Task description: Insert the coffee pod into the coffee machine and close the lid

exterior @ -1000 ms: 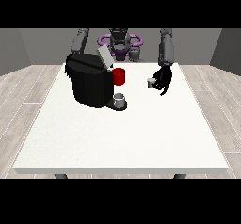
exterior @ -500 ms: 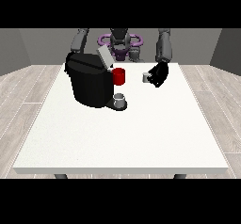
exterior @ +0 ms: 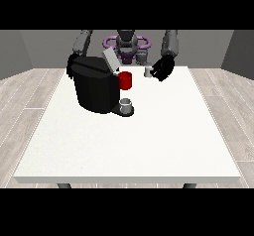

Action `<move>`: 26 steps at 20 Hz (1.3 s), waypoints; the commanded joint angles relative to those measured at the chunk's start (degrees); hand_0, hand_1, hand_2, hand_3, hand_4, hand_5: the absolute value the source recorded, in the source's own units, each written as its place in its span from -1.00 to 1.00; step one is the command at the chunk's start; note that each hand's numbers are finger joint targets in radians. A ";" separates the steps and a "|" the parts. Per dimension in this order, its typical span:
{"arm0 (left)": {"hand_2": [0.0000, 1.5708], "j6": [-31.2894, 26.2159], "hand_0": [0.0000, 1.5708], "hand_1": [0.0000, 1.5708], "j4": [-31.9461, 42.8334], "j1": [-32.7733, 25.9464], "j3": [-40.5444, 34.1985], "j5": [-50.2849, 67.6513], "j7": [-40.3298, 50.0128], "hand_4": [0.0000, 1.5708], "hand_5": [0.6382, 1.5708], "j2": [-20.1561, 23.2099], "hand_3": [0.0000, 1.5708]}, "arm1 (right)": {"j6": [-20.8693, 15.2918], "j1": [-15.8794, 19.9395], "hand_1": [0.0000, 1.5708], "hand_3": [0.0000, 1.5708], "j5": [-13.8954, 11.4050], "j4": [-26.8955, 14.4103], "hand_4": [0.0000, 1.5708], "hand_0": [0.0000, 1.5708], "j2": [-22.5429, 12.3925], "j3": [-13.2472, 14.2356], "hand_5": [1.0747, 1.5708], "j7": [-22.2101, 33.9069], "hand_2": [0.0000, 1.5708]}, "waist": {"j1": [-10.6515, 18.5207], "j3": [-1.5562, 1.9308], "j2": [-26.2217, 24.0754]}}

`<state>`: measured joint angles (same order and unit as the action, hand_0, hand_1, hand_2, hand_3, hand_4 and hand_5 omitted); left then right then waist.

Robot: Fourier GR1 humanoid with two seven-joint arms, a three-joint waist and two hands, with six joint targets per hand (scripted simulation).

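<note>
The hand at the view's right (exterior: 162, 69) was raised above the white table (exterior: 129, 141), fingers curled round a small grey coffee pod (exterior: 148, 71) that stuck out at the hand's 9 o'clock side. Pod was off the table, in the air, at about 2 o'clock from the coffee machine (exterior: 94, 87) and a short way apart from it. Machine was a black, bulky block standing on the table toward the far left part, with its grey lid (exterior: 110, 60) tilted up and open at the top. A red part (exterior: 125, 80) showed on the machine's front, at 3 o'clock of the body, between machine and held pod. Below the red part, a small grey cup (exterior: 126, 104) sat on the machine's black base, at about 5 o'clock from the body. The hand at the view's left (exterior: 71, 66) was at 10 o'clock of the machine, mostly hidden behind it, arm coming down from the shoulder; could not tell how its fingers lay. Robot torso (exterior: 127, 45) with purple ring stood behind the table's far edge at 12 o'clock.
</note>
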<state>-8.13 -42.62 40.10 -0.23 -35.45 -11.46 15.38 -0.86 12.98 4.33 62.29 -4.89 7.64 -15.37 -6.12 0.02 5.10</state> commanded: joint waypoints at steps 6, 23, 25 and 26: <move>0.59 -2.55 0.52 0.52 -3.21 1.07 -1.32 1.54 4.59 -0.27 1.00 -3.26 0.65 | -1.19 1.74 -1.00 -1.00 -0.46 -1.11 -0.68 -1.00 -0.60 -0.17 1.00 2.49 -1.00 | 0.76 -0.03 -2.50; 0.79 -7.89 0.76 0.76 -4.15 12.48 -7.24 5.20 10.00 -0.24 1.00 0.88 0.59 | 2.88 1.14 -1.00 -1.00 0.81 2.81 -0.73 -1.00 -1.85 -0.85 1.00 -0.11 -1.00 | -4.59 -0.03 1.40; 0.80 -5.03 0.72 0.72 -2.02 15.54 -10.49 6.49 12.08 -0.23 1.00 1.25 0.72 | 2.72 2.63 -1.00 -1.00 0.20 4.75 -0.72 -1.00 -0.99 -2.46 1.00 1.26 -1.00 | -7.54 -0.04 4.32; 0.81 -6.50 0.73 0.73 -1.83 16.52 -10.20 5.87 11.71 -0.22 1.00 3.57 0.73 | 3.71 1.70 -1.00 -1.00 0.68 4.49 -0.69 -1.00 -1.24 -1.80 1.00 -2.37 -1.00 | -7.63 -0.02 5.18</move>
<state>-14.69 -46.31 54.18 -8.12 -30.18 0.72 15.65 0.98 14.71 4.25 65.03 -5.58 5.89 -16.04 -11.34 0.00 7.32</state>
